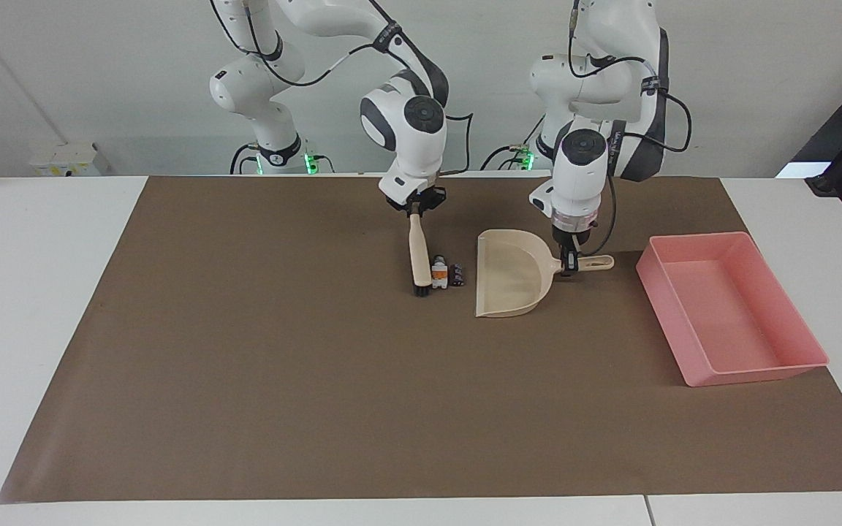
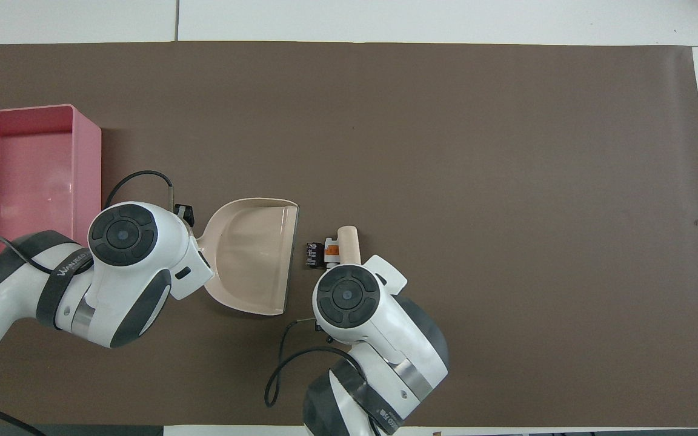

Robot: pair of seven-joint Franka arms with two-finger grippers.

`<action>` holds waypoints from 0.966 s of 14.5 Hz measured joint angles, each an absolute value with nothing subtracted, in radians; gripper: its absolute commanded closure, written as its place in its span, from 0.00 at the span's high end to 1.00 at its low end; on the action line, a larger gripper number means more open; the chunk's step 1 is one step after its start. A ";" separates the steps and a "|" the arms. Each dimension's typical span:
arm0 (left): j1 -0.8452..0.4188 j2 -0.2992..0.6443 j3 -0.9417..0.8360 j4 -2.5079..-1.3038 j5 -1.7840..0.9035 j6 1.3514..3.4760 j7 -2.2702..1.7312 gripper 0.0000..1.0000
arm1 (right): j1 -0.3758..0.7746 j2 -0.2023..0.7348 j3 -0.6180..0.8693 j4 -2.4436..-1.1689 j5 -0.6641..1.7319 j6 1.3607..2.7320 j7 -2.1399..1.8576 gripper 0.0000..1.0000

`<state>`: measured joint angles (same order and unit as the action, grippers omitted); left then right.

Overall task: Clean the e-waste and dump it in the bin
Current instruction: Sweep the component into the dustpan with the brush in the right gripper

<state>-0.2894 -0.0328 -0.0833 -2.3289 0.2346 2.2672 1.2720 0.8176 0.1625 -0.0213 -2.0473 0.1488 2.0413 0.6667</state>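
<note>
The e-waste lies mid-mat as a white item with an orange patch [image 1: 438, 275] [image 2: 331, 249] and a dark battery-like item [image 1: 457, 275] [image 2: 312, 255], side by side. My right gripper [image 1: 415, 210] is shut on the top of a beige brush [image 1: 419, 254] [image 2: 348, 241]. Its bristles stand right beside the white item, on the side toward the right arm's end. My left gripper [image 1: 569, 264] is shut on the handle of the beige dustpan [image 1: 512, 281] [image 2: 252, 254], whose open mouth faces the dark item across a small gap. The pink bin [image 1: 753, 371] [image 2: 87, 175] sits at the left arm's end.
A brown mat [image 1: 319, 402] [image 2: 506, 151] covers most of the white table. In the overhead view both wrists hide their own fingers. Cables hang from both arms.
</note>
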 measured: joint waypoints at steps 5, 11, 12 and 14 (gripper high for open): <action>-0.293 -0.038 -0.083 -2.338 0.243 2.280 1.272 0.01 | 0.873 0.273 0.009 -1.959 0.364 2.242 0.669 0.00; -0.294 -0.038 -0.083 -2.339 0.245 2.282 1.273 0.01 | 0.877 0.284 0.028 -1.923 0.471 2.268 0.642 0.00; -0.294 -0.038 -0.083 -2.339 0.245 2.282 1.273 0.01 | 0.876 0.283 0.027 -1.919 0.471 2.252 0.641 0.00; -0.294 -0.038 -0.083 -2.339 0.245 2.283 1.275 0.01 | 0.874 0.269 0.023 -1.908 0.471 2.200 0.641 0.00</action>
